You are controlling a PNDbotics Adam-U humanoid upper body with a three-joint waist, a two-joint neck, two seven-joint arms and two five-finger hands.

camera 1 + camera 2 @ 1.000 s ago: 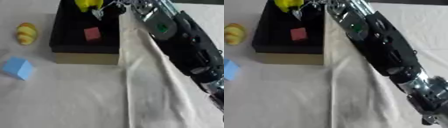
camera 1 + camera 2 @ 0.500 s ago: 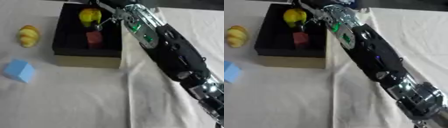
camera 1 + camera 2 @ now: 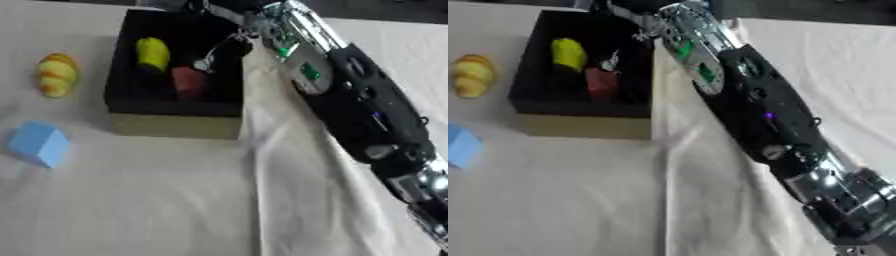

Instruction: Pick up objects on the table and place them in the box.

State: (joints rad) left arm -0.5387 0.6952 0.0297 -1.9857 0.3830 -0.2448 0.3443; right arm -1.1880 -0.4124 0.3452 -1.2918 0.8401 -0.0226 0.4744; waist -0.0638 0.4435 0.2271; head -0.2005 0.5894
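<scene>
R hand [image 3: 229,44] over box [image 3: 175,122], grip unclear, yellow [image 3: 152,53] & red [image 3: 187,82] objs inside

A wrinkled pale cloth [image 3: 175,200] covers the tabletop [image 3: 385,45]. The black box [image 3: 175,105] sits on it directly below and left of the right hand [image 3: 229,46]. Well left of the hand lies a yellow-orange croissant-shaped piece [image 3: 55,75]; a blue block [image 3: 38,143] rests farther left and nearer.
</scene>
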